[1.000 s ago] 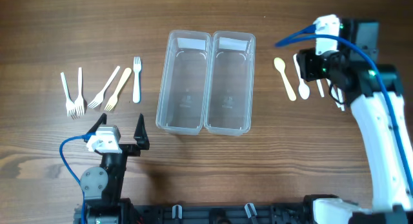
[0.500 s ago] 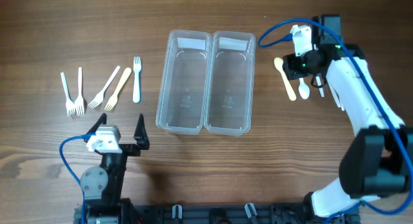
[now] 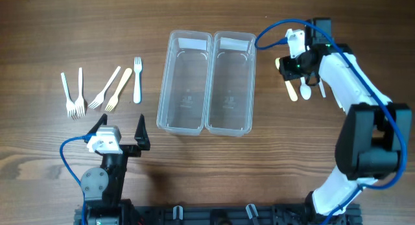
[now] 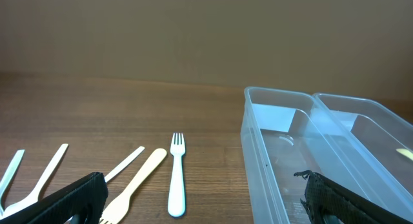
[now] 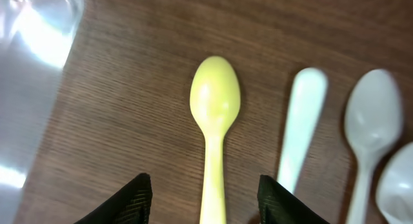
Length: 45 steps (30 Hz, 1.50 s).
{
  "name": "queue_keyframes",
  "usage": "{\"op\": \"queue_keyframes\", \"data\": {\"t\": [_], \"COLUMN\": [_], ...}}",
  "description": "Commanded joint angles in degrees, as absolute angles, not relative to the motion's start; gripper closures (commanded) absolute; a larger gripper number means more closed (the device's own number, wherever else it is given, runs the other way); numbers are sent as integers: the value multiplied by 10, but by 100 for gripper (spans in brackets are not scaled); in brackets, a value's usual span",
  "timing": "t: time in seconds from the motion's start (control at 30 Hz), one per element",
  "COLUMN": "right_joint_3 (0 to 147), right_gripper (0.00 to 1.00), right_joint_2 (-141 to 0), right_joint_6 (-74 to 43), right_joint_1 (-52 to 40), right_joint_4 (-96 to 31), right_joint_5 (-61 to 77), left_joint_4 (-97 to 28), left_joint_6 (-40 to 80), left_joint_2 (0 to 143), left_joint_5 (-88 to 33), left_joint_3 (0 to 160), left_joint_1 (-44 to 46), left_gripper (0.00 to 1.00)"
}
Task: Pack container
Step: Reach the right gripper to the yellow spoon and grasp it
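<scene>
Noted the table (image 3: 52, 30): a dark brown, wood-look surface, its grain running side to side across the overhead view, with a paler patch (image 3: 23, 168) towards the near edge on my left side. In my left wrist view the same surface ran back to a plain, matte brown wall (image 4: 206, 30) and met it in a straight, level line. My right wrist view showed the grain close up as fine darker streaks under a soft sheen.

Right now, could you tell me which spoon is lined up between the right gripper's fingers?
The yellow spoon, the one closest to the clear container; the white spoons lie off to its other side, outside the right gripper.
</scene>
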State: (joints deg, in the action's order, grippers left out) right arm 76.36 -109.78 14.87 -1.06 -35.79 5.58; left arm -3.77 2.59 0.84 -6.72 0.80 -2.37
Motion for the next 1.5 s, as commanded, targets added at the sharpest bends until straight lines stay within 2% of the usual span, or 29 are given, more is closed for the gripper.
{"op": "queue_keyframes", "data": {"t": [0.0,1.47], "right_joint_3": [769,764], "right_gripper": [48,48], "right_joint_2": [-1137,-1193], "right_joint_6": [161,164], "right_joint_1": [-11,-11], "right_joint_4": [-353,-334], "right_joint_5": [65,65], "left_joint_4": [-37,-37], "left_joint_6": [17,17], "left_joint_2": [6,6], "left_joint_5": [-64,-64], "left_joint_3": [3,3], "left_joint_1": [-24,-24], "left_gripper": [0,0]}}
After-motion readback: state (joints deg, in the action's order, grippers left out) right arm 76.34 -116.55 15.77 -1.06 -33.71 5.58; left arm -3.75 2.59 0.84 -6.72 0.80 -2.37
